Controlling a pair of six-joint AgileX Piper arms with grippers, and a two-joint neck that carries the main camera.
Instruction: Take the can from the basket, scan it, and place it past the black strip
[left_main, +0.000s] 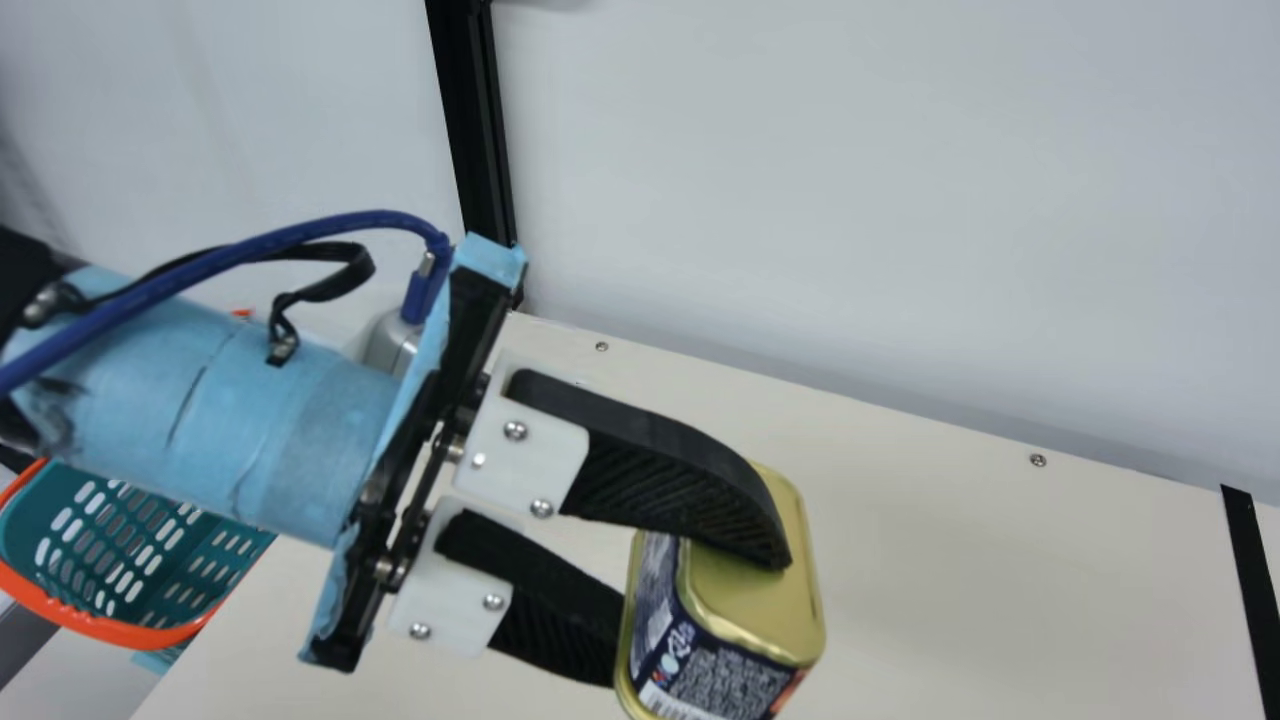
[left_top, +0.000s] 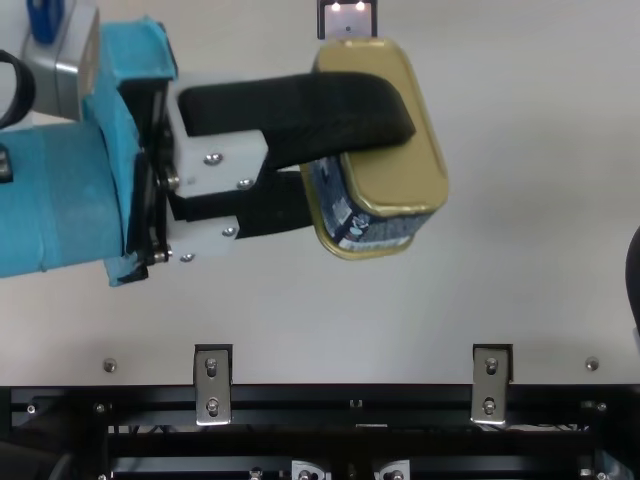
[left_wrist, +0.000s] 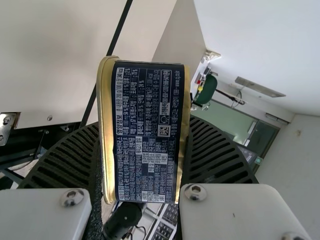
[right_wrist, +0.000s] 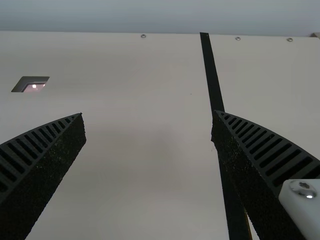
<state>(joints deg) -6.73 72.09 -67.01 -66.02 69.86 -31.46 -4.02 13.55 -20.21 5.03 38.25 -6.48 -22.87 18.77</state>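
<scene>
Right beside the scanner (left_top: 348, 22) in the top view, there's the can (left_top: 410, 185), tilted, held up off the table (left_top: 520, 270)! So the first part is in the bag: it's clear of the basket (left_main: 115, 630), which sits over on the scanner's left-arm side. Has it been scanned? Can't call that from here; lights glow in the scanner, but nothing confirms a read. What's left, as I judge it: get that scan if it's needed, then the carry to the far side of the strip (right_wrist: 212, 85), out on the scanner's right-arm side, and the set-down.

To the tool: the left gripper (left_main: 700, 615) is closed as far as the can lets it, ribbed fingers pressing either side. And out between scanner and strip in its own wrist view, the right gripper (right_wrist: 148, 115) has its fingers spread wide, nothing between them.
</scene>
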